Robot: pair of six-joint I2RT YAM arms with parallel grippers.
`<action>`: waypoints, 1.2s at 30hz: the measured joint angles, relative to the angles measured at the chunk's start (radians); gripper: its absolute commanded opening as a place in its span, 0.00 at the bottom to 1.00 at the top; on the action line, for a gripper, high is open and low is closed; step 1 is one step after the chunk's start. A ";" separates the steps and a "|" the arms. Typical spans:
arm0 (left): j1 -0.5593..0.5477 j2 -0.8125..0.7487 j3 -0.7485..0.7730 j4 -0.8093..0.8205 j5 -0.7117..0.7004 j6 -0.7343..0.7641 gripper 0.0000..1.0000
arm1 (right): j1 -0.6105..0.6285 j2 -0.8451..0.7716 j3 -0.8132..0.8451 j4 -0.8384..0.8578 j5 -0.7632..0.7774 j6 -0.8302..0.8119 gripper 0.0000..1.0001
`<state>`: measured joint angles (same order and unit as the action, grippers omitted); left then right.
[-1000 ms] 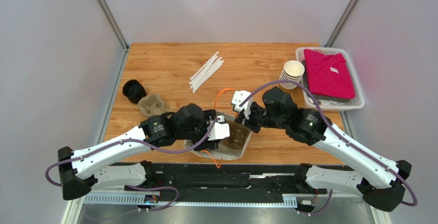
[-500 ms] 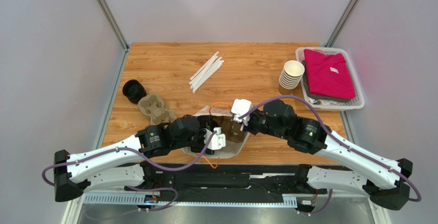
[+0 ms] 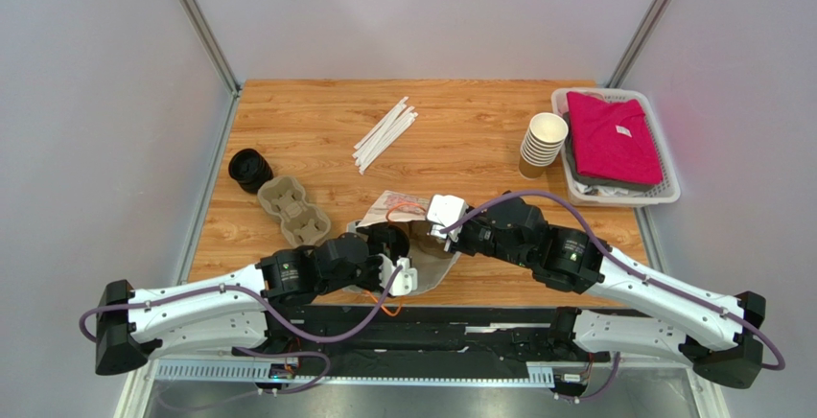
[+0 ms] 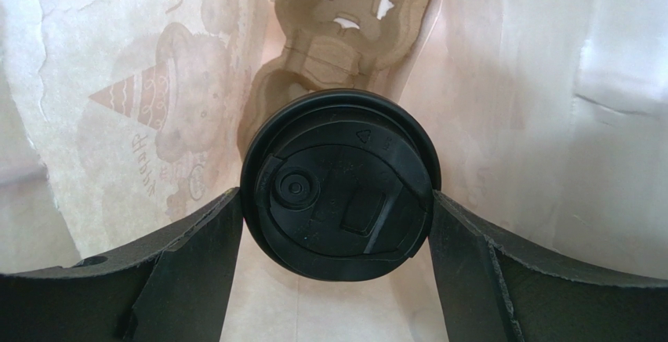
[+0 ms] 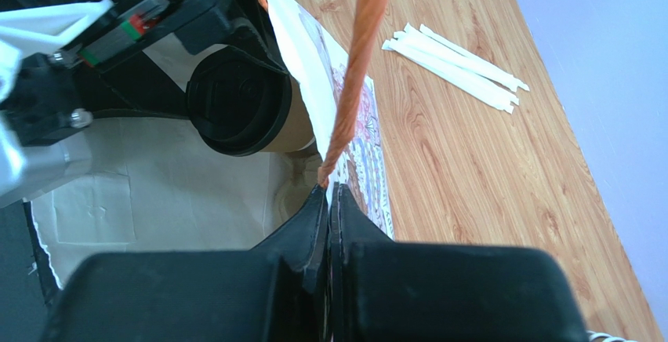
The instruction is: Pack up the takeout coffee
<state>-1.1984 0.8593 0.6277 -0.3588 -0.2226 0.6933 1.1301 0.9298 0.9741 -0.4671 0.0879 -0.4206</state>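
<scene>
The takeout coffee [image 4: 339,185], a kraft cup with a black lid, sits between my left gripper's [image 4: 335,197] two fingers, which press on the lid's sides. It is inside the printed paper bag [image 4: 510,83], above a pulp tray [image 4: 345,12] at the bag's bottom. In the top view the left gripper [image 3: 391,250] reaches into the bag [image 3: 436,267] near the table's front edge. My right gripper [image 5: 329,193] is shut on the bag's rim by the orange handle [image 5: 357,60]. It holds the mouth open beside the cup [image 5: 243,110].
A second pulp tray [image 3: 292,209] and a stack of black lids [image 3: 249,169] lie at the left. White straws [image 3: 386,133] lie mid-table. A stack of lidless cups [image 3: 544,140] stands by a white basket [image 3: 671,193] of folded clothes at the right.
My left gripper has turned with the cup but barely shifted in the bag. My right gripper has stayed almost in place, still holding the bag's rim.
</scene>
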 measured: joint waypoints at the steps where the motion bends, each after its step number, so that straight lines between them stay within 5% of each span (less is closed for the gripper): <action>1: -0.008 -0.006 -0.007 0.006 -0.009 0.007 0.19 | 0.000 0.001 0.000 0.000 0.002 0.006 0.00; 15: -0.111 -0.044 -0.013 0.021 -0.077 0.109 0.18 | 0.000 0.029 0.037 -0.012 0.016 0.089 0.00; 36: -0.035 0.161 0.150 -0.031 -0.119 0.019 0.15 | 0.000 0.029 0.050 -0.050 -0.076 0.093 0.00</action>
<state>-1.2331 1.0199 0.7780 -0.3901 -0.3416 0.7120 1.1301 0.9592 1.0237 -0.5171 0.0124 -0.3279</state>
